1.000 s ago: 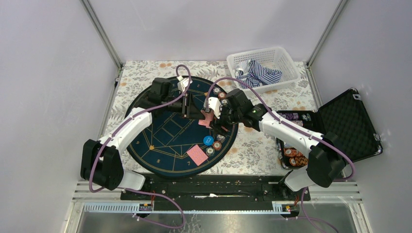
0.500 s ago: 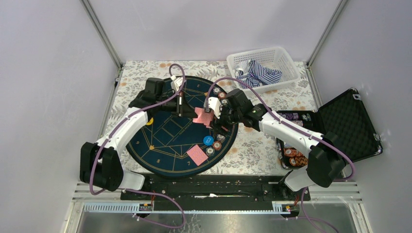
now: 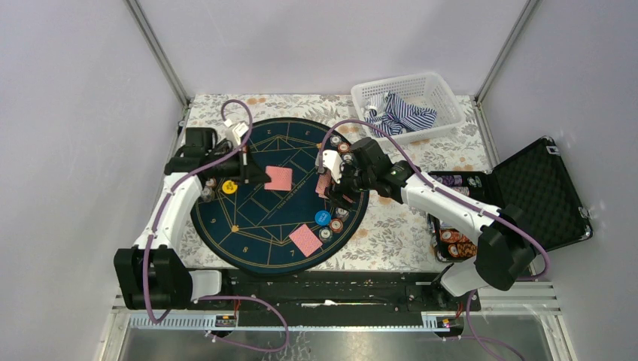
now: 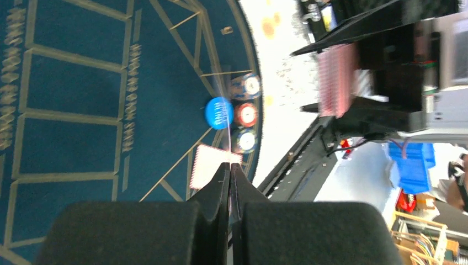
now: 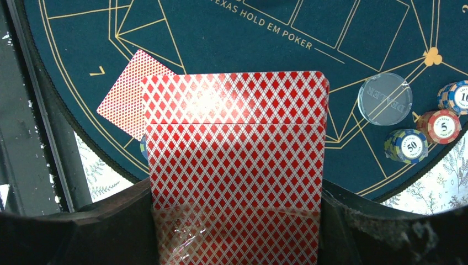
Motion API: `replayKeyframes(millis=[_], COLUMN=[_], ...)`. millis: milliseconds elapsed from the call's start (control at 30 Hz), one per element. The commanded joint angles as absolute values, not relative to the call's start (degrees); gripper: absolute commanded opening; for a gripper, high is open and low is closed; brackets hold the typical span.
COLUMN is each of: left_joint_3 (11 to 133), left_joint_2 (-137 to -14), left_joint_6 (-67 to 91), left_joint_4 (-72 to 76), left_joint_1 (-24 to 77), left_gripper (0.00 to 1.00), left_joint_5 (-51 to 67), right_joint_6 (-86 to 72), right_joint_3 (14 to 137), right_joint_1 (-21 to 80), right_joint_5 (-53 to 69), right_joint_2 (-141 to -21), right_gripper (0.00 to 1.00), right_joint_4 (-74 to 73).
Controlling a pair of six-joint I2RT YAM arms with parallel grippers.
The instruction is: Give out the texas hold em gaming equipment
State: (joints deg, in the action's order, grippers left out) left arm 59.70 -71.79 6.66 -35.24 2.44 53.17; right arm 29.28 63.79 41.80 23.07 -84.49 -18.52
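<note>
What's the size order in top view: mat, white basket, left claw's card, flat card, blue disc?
1. round mat
2. white basket
3. held card and flat card: look alike, unranked
4. blue disc

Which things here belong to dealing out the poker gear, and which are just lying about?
Job: single card in the left tool, deck in the right tool, dealt card on the mat, chip stacks, blue disc, orange disc.
Lying about: white basket of striped cloth, floral tablecloth.

Left arm (image 3: 169,210) bent, left fingers (image 4: 218,190) pinched shut; right fingers (image 5: 353,232) seemingly clamped, part-open.
</note>
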Motion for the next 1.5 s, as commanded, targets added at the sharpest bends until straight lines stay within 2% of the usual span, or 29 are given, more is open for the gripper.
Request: replayKeyframes(millis=[0,233,500,600,767,1033,1467], left_joint_3=[62.88,64.57,66.22,64.6,60.59,63.25,61.88], left_joint_2=[-73.73,-76.92,-83.32,-85.45,-87.35,-95.95,-100.37], left_joint_6=[-10.6,-30.11,-53.59,-57.2,-56.16,-54.11,-46.22], left_joint_4=[-51.88,-66.33,-78.49,-78.53,-70.44,-64.53,-50.75], left_joint_1=[-5.14,-19.74,-31.15,-33.59,-36.05,-39.29,-39.51], left_gripper=[0.0,0.0,0.0,0.0,0.0,0.03,0.21], left_joint_5=[52.83,50.58,46.55,43.58,40.34,39.89,36.23], right_joint_6=[29.38,29.29,29.29,29.37,29.37,29.27,29.33], right_joint_3=[64.69,64.86,64.65,64.27,64.32,64.13,64.5], right_joint_1=[42.28,42.32,42.32,42.29,42.29,42.28,42.3], right_joint_5=[23.51,23.64,23.56,23.37,23.49,23.12,23.03], right_joint_2=[-83.28,-83.58,-83.63,-83.5,-83.83,-83.5,-84.18], right_gripper=[0.0,0.0,0.0,0.0,0.0,0.0,0.0], right_joint_4=[-15.38,-15.49,-15.51,-15.12,-15.13,-15.25,-15.52])
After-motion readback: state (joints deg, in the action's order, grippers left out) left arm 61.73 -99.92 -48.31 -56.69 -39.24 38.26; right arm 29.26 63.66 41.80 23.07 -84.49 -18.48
